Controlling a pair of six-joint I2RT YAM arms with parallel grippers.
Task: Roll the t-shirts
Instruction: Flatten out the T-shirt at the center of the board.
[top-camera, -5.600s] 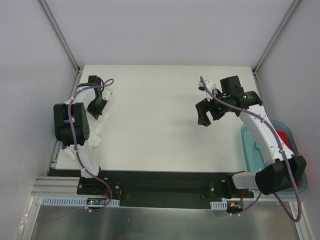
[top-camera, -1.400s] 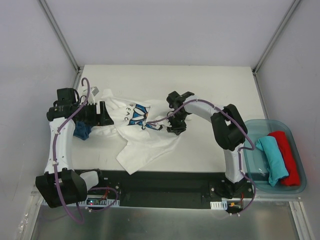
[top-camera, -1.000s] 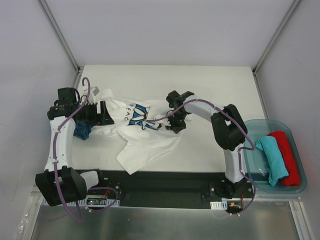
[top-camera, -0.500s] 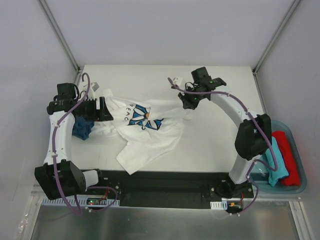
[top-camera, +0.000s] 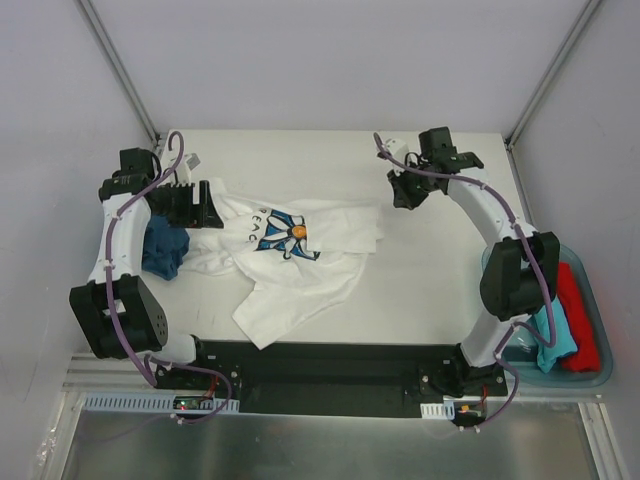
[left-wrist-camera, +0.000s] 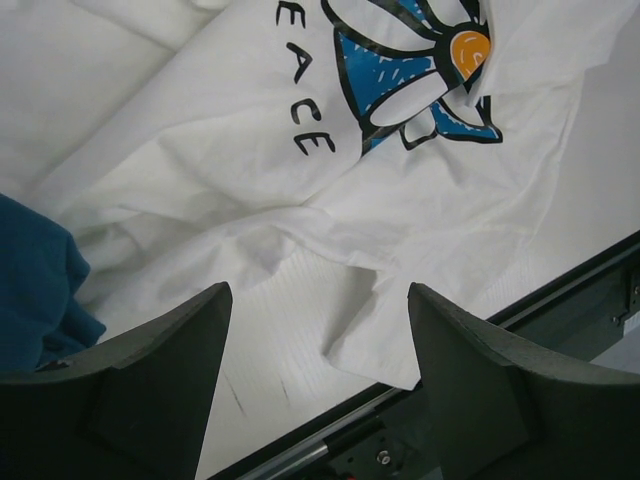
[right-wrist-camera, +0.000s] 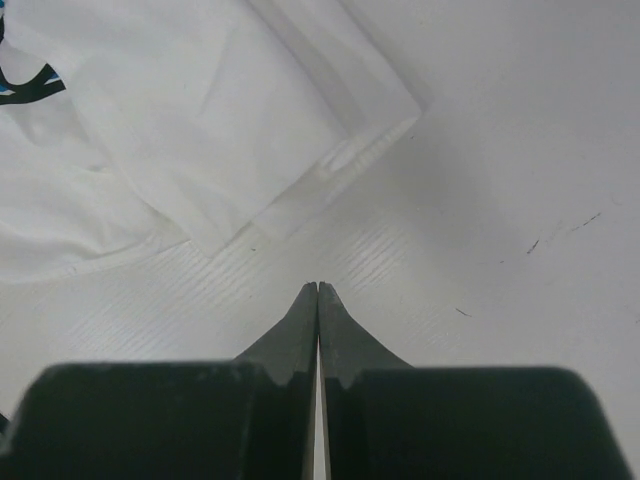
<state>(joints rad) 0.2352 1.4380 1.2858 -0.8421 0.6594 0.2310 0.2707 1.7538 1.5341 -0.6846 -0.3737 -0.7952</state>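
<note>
left claw (left-wrist-camera: 315, 300) wide, empty (over white t-shirt (left-wrist-camera: 200, 150)) | right claw (right-wrist-camera: 318, 292) pinched closed, empty

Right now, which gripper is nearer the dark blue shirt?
Left. The left gripper is open right next to the dark blue shirt, over the white shirt's edge. The right gripper is shut, across the table beyond the white shirt's far end.
</note>
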